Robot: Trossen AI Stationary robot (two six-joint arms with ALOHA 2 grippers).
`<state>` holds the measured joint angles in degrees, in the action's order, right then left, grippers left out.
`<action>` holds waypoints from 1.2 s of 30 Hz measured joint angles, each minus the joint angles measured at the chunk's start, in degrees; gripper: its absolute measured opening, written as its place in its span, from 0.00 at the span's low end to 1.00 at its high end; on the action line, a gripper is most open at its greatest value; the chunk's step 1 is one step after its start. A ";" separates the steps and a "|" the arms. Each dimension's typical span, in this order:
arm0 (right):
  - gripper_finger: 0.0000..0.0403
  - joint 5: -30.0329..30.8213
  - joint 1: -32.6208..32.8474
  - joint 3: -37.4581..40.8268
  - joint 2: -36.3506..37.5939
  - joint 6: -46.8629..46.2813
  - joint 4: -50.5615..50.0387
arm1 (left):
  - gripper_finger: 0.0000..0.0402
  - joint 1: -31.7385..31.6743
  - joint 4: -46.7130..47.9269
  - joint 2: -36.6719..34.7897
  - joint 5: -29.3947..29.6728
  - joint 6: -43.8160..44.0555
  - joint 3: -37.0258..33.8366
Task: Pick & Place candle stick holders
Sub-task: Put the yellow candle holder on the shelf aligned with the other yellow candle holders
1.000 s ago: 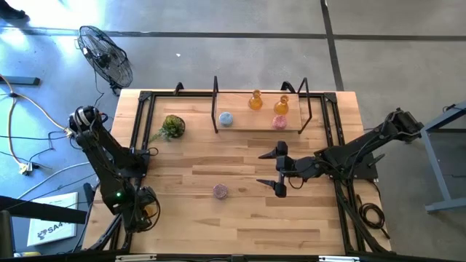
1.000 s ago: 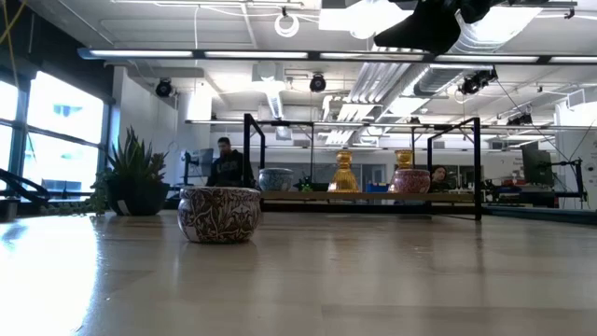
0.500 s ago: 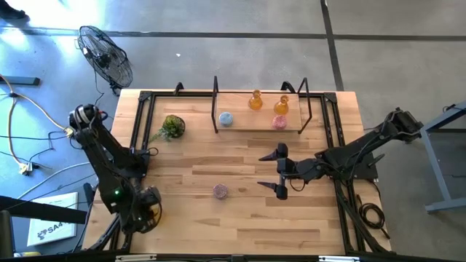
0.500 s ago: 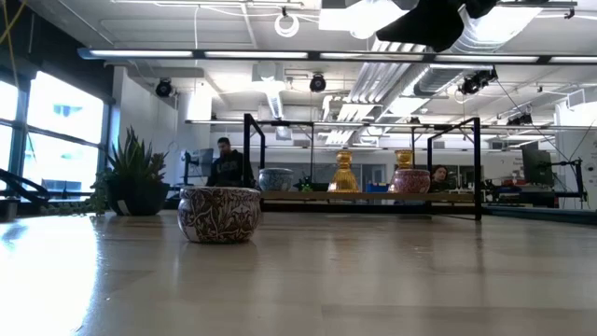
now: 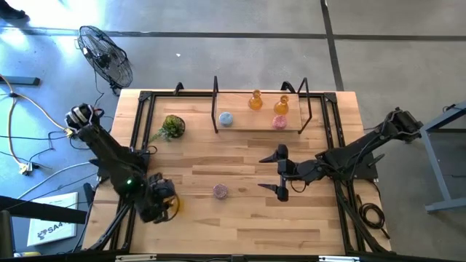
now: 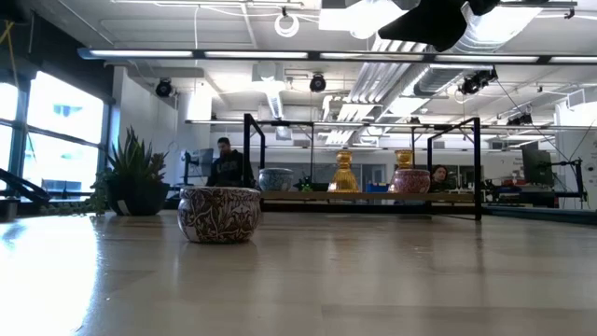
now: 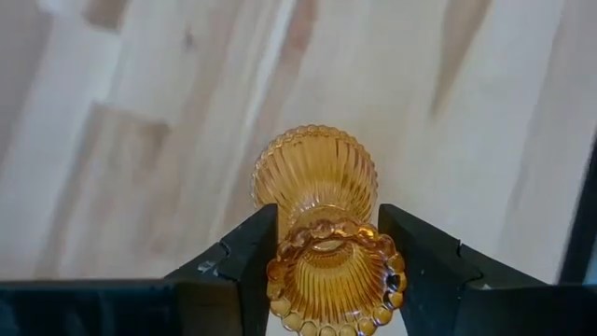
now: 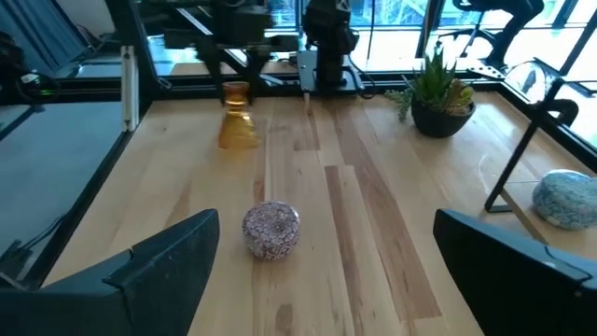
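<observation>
My left gripper (image 5: 166, 206) is near the table's near left corner, shut on an amber bottle-shaped candle stick holder (image 7: 317, 182). That holder also shows far off in the right wrist view (image 8: 237, 119). A short round lilac holder (image 5: 220, 191) stands on its base mid-table and also shows in the low view (image 6: 219, 215). My right gripper (image 5: 271, 172) is open and empty, to the right of the lilac holder. Two amber holders (image 5: 255, 100) (image 5: 281, 105), a pale blue one (image 5: 226, 118) and a pink one (image 5: 279, 122) stand on the rack's board at the back. My left gripper pinches the amber holder's neck (image 7: 322, 227), just under its beaded rim, between its two fingers (image 7: 250, 250). The fingers come from above, pointing down. The holder stands upright below them, wide base down. Whether the base touches the table I cannot tell.
A black-framed rack with a wooden board (image 5: 258, 129) stands at the far edge. A small green plant (image 5: 172, 126) sits at the far left. Black rails (image 5: 142, 131) run along both table sides. People show in the room behind (image 6: 224, 163).
My left gripper has gone toward the table's right edge with the amber holder, which stays upright in its fingers.
</observation>
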<state>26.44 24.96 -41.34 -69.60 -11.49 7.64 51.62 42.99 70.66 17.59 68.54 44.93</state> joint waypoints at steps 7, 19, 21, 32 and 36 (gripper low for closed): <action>0.97 0.87 1.92 0.00 0.00 0.36 -0.01 | 0.41 -12.33 -2.70 -1.93 -5.75 -17.04 0.07; 0.97 6.35 5.64 0.00 0.00 1.46 -0.08 | 0.41 -35.04 -16.09 -3.49 -23.41 -47.24 0.17; 0.97 6.37 5.97 0.00 0.00 1.46 -0.08 | 0.41 -39.21 -18.20 -3.49 -26.78 -50.91 0.17; 0.97 9.84 7.39 -0.02 0.00 1.48 -0.54 | 0.41 -56.65 -33.35 -2.08 -47.47 -71.98 2.59; 0.97 10.84 7.46 -0.02 0.00 1.42 -0.80 | 0.41 -62.35 -31.43 -0.17 -46.63 -77.76 7.61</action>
<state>37.28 32.42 -41.36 -69.60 -10.07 6.84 -10.73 11.56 70.50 -29.04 -9.23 52.54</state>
